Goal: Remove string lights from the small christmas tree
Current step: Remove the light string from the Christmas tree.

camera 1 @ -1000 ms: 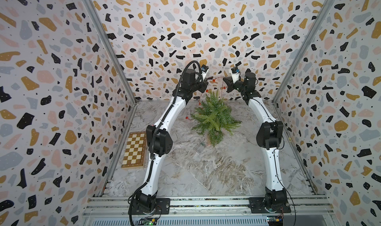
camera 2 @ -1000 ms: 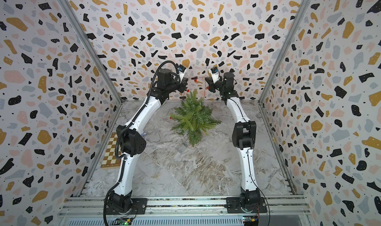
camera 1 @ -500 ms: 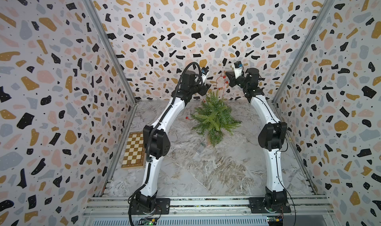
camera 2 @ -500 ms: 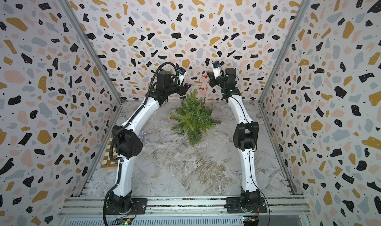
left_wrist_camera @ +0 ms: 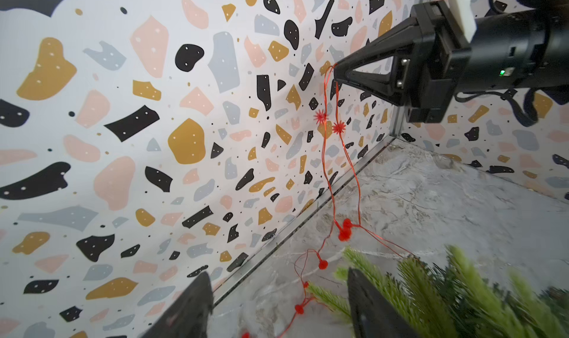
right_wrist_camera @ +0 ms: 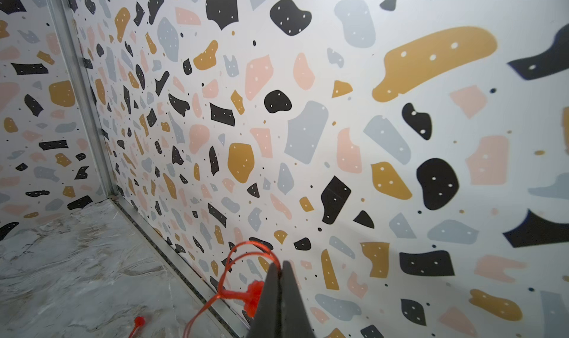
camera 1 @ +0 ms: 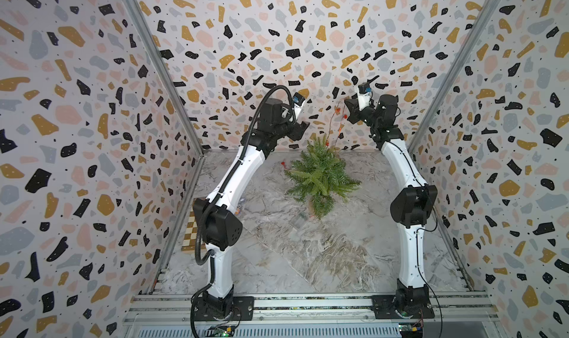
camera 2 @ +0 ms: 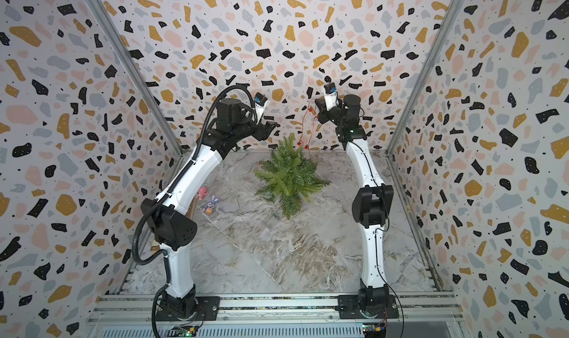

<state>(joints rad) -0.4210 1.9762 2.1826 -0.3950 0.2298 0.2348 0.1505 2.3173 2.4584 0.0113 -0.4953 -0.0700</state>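
The small christmas tree point(camera 1: 320, 176) point(camera 2: 289, 176) stands on the marble floor near the back wall, green and bushy. The string lights point(camera 1: 338, 117) point(camera 2: 308, 127), a thin red wire with red beads, run up from the tree's top to my right gripper point(camera 1: 348, 109) point(camera 2: 318, 109). That gripper is shut on a loop of the wire point(right_wrist_camera: 246, 295), high above the tree and to its right. My left gripper point(camera 1: 303, 127) point(camera 2: 271, 125) is open to the left of the treetop, holding nothing. In the left wrist view the beaded wire point(left_wrist_camera: 345, 233) hangs beyond my left gripper point(left_wrist_camera: 277, 273), over the tree's branches point(left_wrist_camera: 431, 296).
The back wall stands close behind both grippers. A chequerboard point(camera 1: 192, 234) lies by the left wall, partly behind my left arm. Two small toys, one pink point(camera 2: 201, 193) and one purple point(camera 2: 211, 205), sit on the floor left of the tree.
My left gripper has opened and let go of the wire, drawing slightly away to the left. My right gripper has risen with the wire, pulling it up off the treetop.
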